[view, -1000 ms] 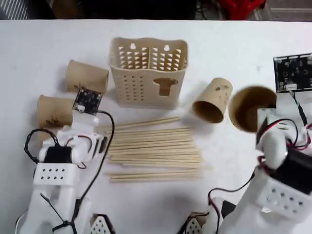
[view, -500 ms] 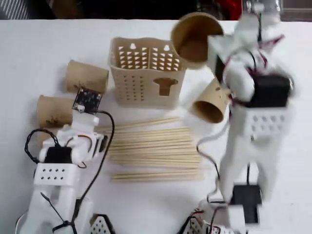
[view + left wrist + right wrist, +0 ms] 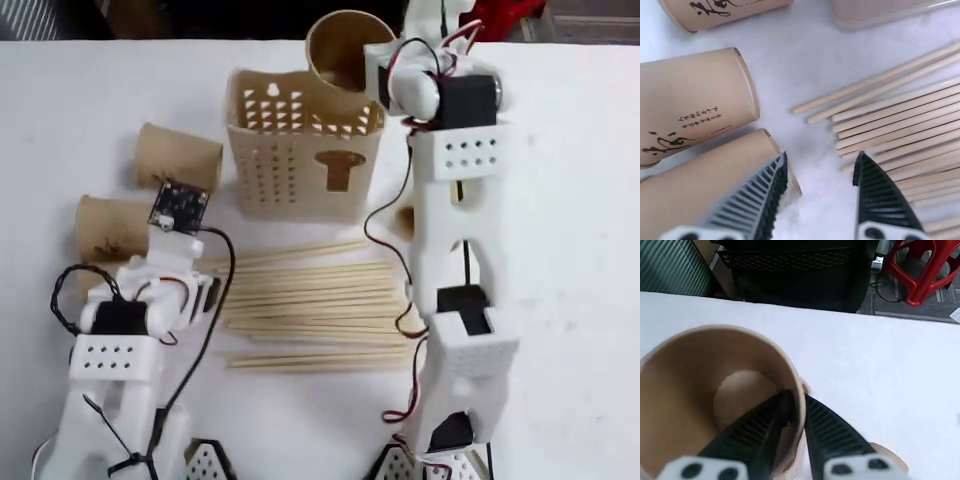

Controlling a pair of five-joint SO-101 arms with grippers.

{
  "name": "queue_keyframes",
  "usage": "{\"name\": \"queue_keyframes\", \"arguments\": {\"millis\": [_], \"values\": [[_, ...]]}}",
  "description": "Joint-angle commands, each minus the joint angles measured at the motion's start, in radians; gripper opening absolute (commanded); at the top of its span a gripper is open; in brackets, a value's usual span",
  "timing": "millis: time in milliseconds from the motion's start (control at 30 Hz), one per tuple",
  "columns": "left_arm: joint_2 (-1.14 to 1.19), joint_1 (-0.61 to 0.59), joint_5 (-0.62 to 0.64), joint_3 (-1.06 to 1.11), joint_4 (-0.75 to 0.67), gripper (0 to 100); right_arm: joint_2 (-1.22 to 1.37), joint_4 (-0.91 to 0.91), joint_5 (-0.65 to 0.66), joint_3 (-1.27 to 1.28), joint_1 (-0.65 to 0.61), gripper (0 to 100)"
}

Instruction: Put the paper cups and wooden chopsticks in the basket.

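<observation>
My right jaws pinch a tan paper cup (image 3: 345, 50) mouth-up over the basket (image 3: 300, 150); four cups (image 3: 178, 155) lie sideways beside it, chopsticks (image 3: 320, 305) heaped in front.

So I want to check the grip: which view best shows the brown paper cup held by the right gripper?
The right wrist view: the brown paper cup sits close up, its wall pinched by the right gripper. The high view shows it smaller, above the beige perforated basket. The left wrist view has other cups.
</observation>
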Motion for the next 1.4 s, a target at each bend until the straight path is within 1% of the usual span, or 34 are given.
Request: {"name": "queue_keyframes", "arguments": {"millis": [0,133,533,733,933,967,1100,1200,1267,1333,1367], "values": [[-0.018,-0.008,0.011,-0.003,-0.018,23,0.007,0.021,-0.018,-0.037,-0.005,2.2],[-0.018,-0.008,0.011,-0.003,-0.018,23,0.007,0.091,-0.018,-0.044,-0.016,2.2],[-0.018,-0.008,0.011,-0.003,-0.015,23,-0.128,0.191,-0.014,-0.043,-0.048,2.2],[-0.018,-0.008,0.011,-0.003,-0.015,23,-0.134,0.213,-0.014,-0.040,-0.047,2.2],[-0.018,-0.008,0.011,-0.002,-0.015,23,-0.111,0.197,-0.011,-0.028,-0.044,2.8],[-0.018,-0.008,0.011,-0.002,-0.015,23,-0.104,0.197,-0.011,-0.028,-0.044,4.6],[-0.022,-0.007,0.011,0.006,-0.018,23,-0.077,0.202,-0.011,-0.021,-0.041,18.8],[-0.022,-0.005,0.011,0.006,-0.018,23,-0.077,0.202,-0.011,-0.026,-0.021,27.6],[-0.022,-0.005,0.011,0.006,-0.018,23,-0.084,0.203,-0.011,-0.029,0.001,29.9],[-0.022,-0.005,0.011,0.006,-0.018,23,-0.107,0.216,-0.009,-0.029,0.038,28.6],[-0.022,-0.005,0.011,0.006,-0.018,23,-0.120,0.223,0.014,-0.025,0.059,27.2]]}}
